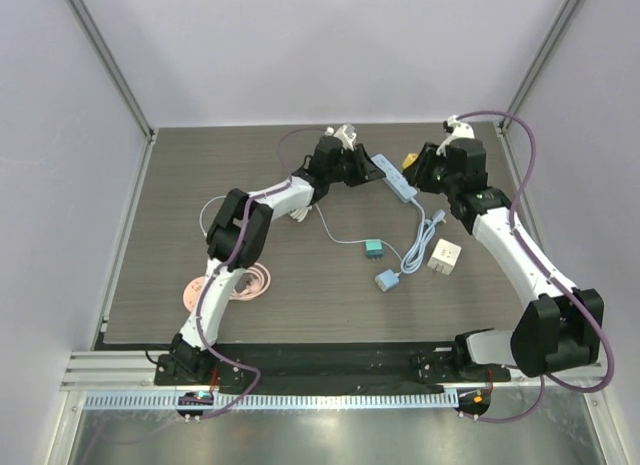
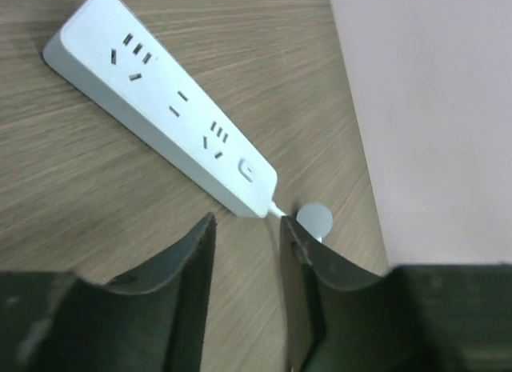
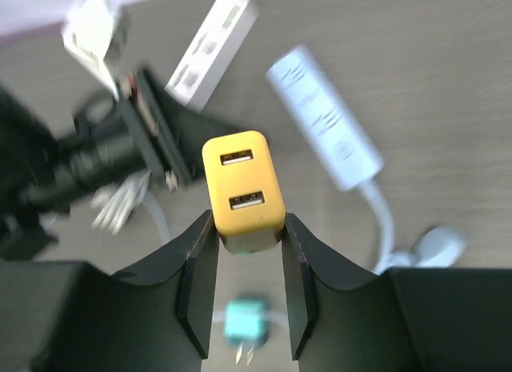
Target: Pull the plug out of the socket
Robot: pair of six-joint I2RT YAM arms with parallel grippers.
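Beside the power strip [image 1: 393, 177], yellow plug [image 3: 242, 192] clamped between right jaws (left jaws apart, empty).

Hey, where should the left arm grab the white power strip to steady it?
Pinch the power strip across its long side edges near the cord end, coming from that end, where the open left end effector sits. It lies flat, sockets up, and is narrow across.

We are looking at a glossy plastic power strip [image 2: 168, 108], a matt wood-grain tabletop [image 2: 80, 196] and a smooth yellow plastic plug [image 3: 242, 192].
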